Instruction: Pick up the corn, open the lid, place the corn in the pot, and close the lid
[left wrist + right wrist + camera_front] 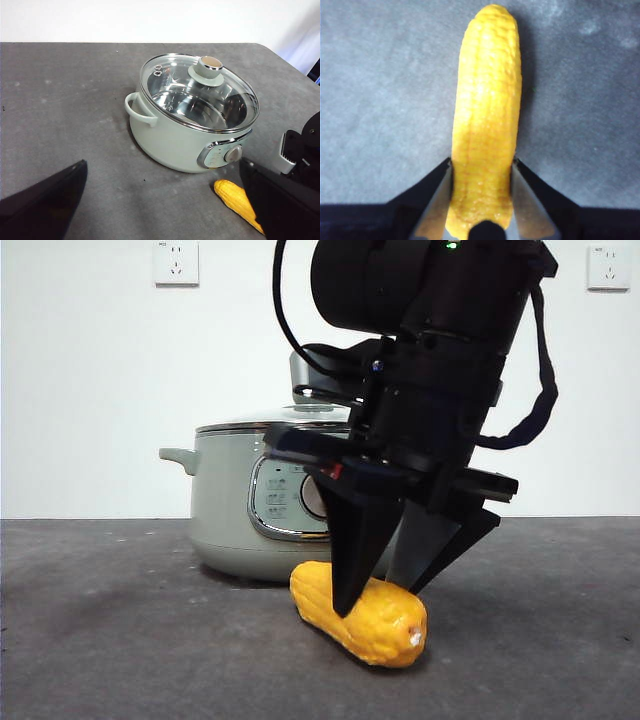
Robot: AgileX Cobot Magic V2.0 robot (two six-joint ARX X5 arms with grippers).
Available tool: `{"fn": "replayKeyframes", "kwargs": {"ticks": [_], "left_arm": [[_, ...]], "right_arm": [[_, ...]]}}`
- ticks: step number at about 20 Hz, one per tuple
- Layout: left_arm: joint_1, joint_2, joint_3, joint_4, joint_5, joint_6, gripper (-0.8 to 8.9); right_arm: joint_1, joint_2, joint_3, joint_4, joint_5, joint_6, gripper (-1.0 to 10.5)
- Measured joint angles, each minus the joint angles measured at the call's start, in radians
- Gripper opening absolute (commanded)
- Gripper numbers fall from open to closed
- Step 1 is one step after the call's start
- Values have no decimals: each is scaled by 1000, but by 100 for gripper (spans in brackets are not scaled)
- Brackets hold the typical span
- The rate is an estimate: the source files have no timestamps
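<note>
The yellow corn (385, 628) lies on the dark table just in front of the sage-green pot (225, 510). My right gripper (380, 598) has come down from above, and its two black jaws press the cob's sides near one end. The right wrist view shows the corn (487, 100) pinched between the jaws of the right gripper (482, 200). The glass lid (200, 95) with its grey-green knob (210, 67) sits closed on the pot (170, 145). My left gripper (165, 220) is open and empty, well back from the pot. The corn (235, 197) also shows there.
The grey table (120, 620) stretches to either side of the pot. Two wall sockets (176, 262) (609, 267) are on the white wall behind. The table's far corner (260, 46) lies beyond the pot.
</note>
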Motion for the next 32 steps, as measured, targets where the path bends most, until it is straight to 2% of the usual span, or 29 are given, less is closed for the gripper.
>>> {"fn": "replayKeyframes", "kwargs": {"ticks": [3, 6, 8, 14, 22, 28, 32], "left_arm": [[0, 14, 0, 3, 10, 0, 627], [-8, 56, 0, 42, 82, -1, 625], [-30, 101, 13, 59, 88, -4, 625], [-154, 335, 216, 101, 86, -4, 624], [-431, 811, 621, 113, -146, 69, 624], [-520, 1115, 858, 115, -226, 122, 624], [-548, 1233, 898, 147, -271, 138, 624]], "right_arm": [[2, -95, 0, -43, 0, -11, -16], [7, -263, 0, -133, 0, -30, -16], [7, -392, 0, -190, 4, -35, -16], [7, -710, 5, -305, 113, -39, -16], [7, -894, 5, -442, 165, -4, -16], [7, -989, 5, -529, 203, 41, -16], [7, -1044, 5, -549, 214, 66, -16]]}}
